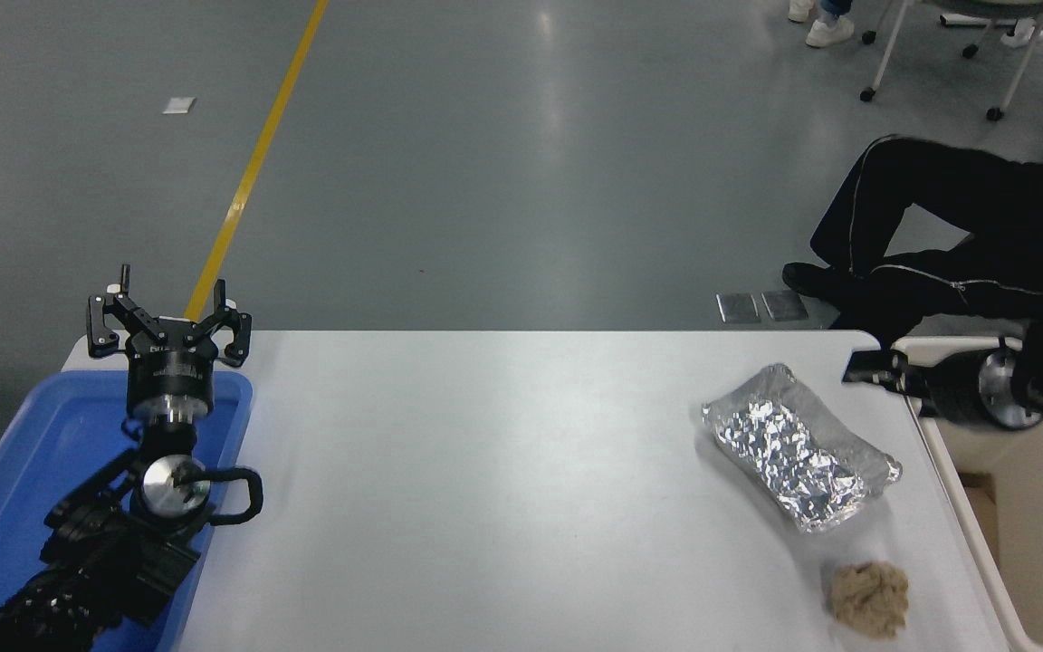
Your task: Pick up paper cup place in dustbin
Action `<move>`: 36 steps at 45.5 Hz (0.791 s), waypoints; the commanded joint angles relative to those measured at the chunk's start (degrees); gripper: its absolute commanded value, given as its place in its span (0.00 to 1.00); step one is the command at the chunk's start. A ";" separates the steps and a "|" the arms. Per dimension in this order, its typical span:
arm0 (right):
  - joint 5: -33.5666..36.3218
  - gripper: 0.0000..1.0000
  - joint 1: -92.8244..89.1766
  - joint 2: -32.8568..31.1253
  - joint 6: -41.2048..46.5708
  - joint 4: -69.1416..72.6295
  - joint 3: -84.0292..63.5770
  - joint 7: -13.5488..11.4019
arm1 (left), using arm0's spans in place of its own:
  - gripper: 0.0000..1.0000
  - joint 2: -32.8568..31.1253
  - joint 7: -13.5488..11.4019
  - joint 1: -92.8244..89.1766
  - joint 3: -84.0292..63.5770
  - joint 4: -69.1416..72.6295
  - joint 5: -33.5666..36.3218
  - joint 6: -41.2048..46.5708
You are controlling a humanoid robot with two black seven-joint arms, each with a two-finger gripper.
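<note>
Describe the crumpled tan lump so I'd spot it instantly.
Start at the white table and go to its near right corner, beside the beige bin. The paper cup lies there, just nearer than the foil tray: dull tan and wrinkled, not shiny silver.

Black left arm (pixel 96 552) with silver discs, looped cable, and a white-tipped claw (pixel 168 321).

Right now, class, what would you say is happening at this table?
The right gripper reaches in from the right, above the dustbin's rim, holding nothing visible. A foil tray and a crumpled paper cup lie on the table. The left gripper is parked open over the blue tray.
</note>
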 commanded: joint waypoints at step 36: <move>-2.86 1.00 40.24 -5.56 39.33 9.53 -3.59 0.03 | 0.99 0.07 -0.09 0.10 0.00 0.00 -0.04 -0.01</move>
